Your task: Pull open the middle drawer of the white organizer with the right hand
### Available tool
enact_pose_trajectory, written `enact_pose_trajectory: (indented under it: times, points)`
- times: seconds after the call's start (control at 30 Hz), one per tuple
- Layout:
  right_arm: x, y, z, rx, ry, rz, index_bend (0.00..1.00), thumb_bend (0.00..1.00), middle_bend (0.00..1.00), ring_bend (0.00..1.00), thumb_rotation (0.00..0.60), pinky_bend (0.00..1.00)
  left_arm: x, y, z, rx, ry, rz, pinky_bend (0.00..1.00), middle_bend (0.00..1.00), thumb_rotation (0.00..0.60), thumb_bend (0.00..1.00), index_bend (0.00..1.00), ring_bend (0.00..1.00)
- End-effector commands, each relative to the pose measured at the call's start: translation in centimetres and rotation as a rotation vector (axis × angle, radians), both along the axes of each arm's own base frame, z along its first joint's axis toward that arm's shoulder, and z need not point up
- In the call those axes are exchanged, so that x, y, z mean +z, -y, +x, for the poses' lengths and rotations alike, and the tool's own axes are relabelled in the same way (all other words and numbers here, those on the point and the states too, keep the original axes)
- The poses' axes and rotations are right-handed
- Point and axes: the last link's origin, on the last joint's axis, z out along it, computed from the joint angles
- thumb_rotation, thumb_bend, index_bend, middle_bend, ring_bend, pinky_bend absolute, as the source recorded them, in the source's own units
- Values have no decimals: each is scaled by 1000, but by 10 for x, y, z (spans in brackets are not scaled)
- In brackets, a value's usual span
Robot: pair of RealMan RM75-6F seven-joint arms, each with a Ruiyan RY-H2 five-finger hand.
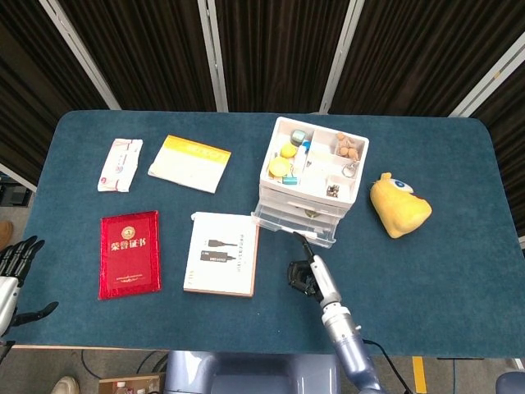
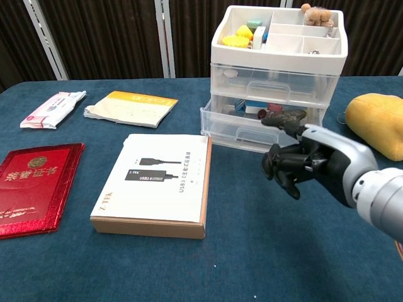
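The white organizer [image 1: 305, 205] [image 2: 277, 80] stands at the table's middle right, its top tray full of small items. Its middle drawer [image 1: 295, 228] [image 2: 239, 131] sticks out toward me, with small objects showing inside. My right hand [image 1: 305, 275] [image 2: 305, 162] hovers just in front of the drawer, fingers curled in and holding nothing. One finger reaches up toward the drawer front; whether it touches is unclear. My left hand [image 1: 15, 261] hovers at the table's near left edge with its fingers spread.
A boxed cable [image 1: 221, 253] [image 2: 157, 182] lies left of the right hand. A red certificate [image 1: 129, 253], a yellow booklet [image 1: 189, 162] and a tissue pack [image 1: 120, 164] lie further left. A yellow plush toy [image 1: 399, 205] [image 2: 378, 123] sits right of the organizer.
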Motion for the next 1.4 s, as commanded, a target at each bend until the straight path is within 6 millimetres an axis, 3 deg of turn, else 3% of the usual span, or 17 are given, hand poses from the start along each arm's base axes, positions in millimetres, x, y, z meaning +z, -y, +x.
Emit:
enact_pose_trajectory:
  times: [0.03, 0.2, 0.37, 0.63, 0.77, 1.17, 1.4]
  points:
    - [17, -5, 2, 78, -123, -124, 14, 790, 711, 738, 600, 782, 0, 0, 0, -1, -1, 1, 0, 0, 600, 23, 0, 0]
    - [28, 7, -1, 73, -233, -126, 47, 790, 713, 739, 600, 782, 0, 0, 0, 1, -1, 3, 0, 0, 600, 22, 0, 0]
    - [35, 24, -6, 31, -307, -102, 184, 792, 727, 748, 600, 782, 0, 0, 0, 5, 3, 1, 0, 0, 600, 22, 0, 0]
    - [36, 43, -17, -20, -371, -89, 195, 800, 738, 758, 600, 782, 1, 0, 0, 8, 8, 1, 0, 0, 600, 23, 0, 0]
    - [36, 47, -21, -36, -394, -79, 297, 817, 762, 776, 600, 800, 0, -1, 0, 12, 10, -2, 0, 0, 600, 23, 0, 0]
    - [28, 35, -29, -34, -423, -25, 397, 822, 776, 787, 600, 808, 0, 0, -1, 18, 13, -6, 0, 0, 600, 22, 0, 0]
    - [32, 17, -28, -6, -412, -16, 400, 822, 776, 787, 600, 808, 0, 0, 0, 15, 14, -4, 0, 0, 600, 23, 0, 0]
